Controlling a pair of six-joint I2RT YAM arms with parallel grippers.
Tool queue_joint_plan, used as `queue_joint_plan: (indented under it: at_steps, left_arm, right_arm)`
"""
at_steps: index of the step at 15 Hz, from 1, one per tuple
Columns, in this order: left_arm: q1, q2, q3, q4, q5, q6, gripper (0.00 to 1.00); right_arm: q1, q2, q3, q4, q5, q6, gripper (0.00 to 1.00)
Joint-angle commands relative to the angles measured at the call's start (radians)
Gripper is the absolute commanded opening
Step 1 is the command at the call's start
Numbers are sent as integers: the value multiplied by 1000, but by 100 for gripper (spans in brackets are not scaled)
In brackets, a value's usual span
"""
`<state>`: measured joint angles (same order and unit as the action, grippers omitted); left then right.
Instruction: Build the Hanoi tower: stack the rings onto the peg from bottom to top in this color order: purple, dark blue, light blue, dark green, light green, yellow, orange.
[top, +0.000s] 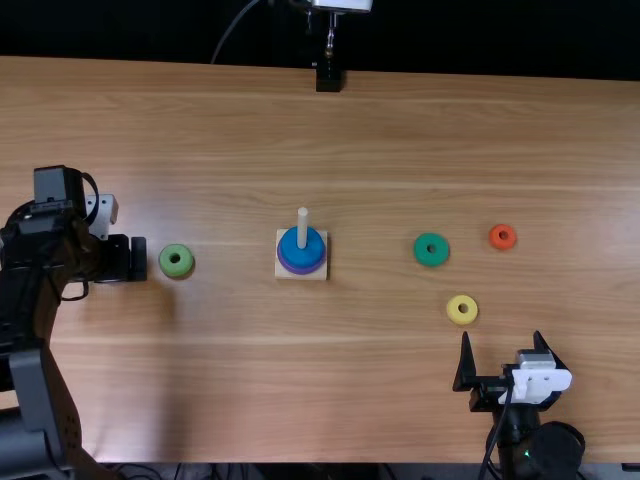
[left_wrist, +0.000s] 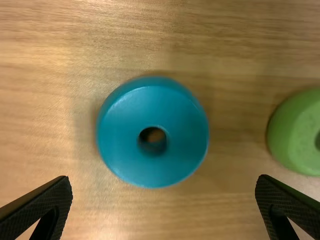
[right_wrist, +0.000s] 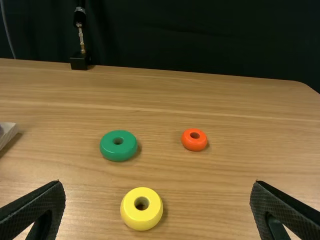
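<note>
Black left gripper (top: 130, 260) points down at the table well left of the wooden peg (top: 303, 228), its jaws spread above the light blue ring (left_wrist: 175, 162). Between that gripper and the peg lies the light green ring (top: 175, 261). Right of the peg and nearer the robot, the right gripper (top: 504, 338) faces forward across the table, jaws wide apart. Purple ring (top: 303, 271) and dark blue ring (top: 303, 258) are stacked on the peg; right of it lie the dark green ring (top: 424, 257), yellow ring (top: 462, 318) and, farthest right, orange ring (top: 503, 245).
</note>
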<state>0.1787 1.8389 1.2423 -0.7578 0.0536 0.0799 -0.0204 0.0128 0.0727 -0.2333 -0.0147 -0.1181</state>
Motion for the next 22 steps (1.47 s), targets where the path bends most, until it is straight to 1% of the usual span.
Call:
queue_joint_plan:
  at_steps: [1, 3, 6, 9, 15, 16, 17, 18, 19, 21, 22]
  left_arm:
    - [15, 33, -6, 25, 2, 19, 100]
    - [15, 59, -4, 69, 5, 19, 100]
    - [15, 89, 43, 68, 2, 19, 100]
    - [13, 97, 45, 71, 11, 19, 100]
    - [7, 114, 55, 71, 13, 21, 100]
    - [7, 114, 54, 71, 13, 23, 67]
    - [8, 112, 52, 71, 11, 21, 29]
    - [13, 112, 51, 71, 3, 18, 0]
    - [15, 111, 49, 69, -2, 12, 0]
    - [16, 105, 57, 64, -2, 19, 0]
    - [15, 102, 85, 58, 0, 16, 0]
  right_arm:
    - [-6, -13, -56, -70, -6, -2, 100]
    - [-6, -13, -56, -68, -6, -2, 100]
    - [-6, -13, -56, -68, -6, -2, 100]
    - [-6, -13, -56, -68, -6, -2, 100]
    - [-6, -13, -56, -68, -6, -2, 100]
    - [-6, -13, -56, -70, -6, -2, 100]
    - [-6, -13, -56, -68, -6, -2, 100]
    - [-6, -13, -56, -70, -6, -2, 100]
    - [-6, -13, -56, -68, -6, -2, 100]
    - [-6, -13, -56, -70, -6, -2, 100]
    - [-6, -13, -56, -70, -6, -2, 100]
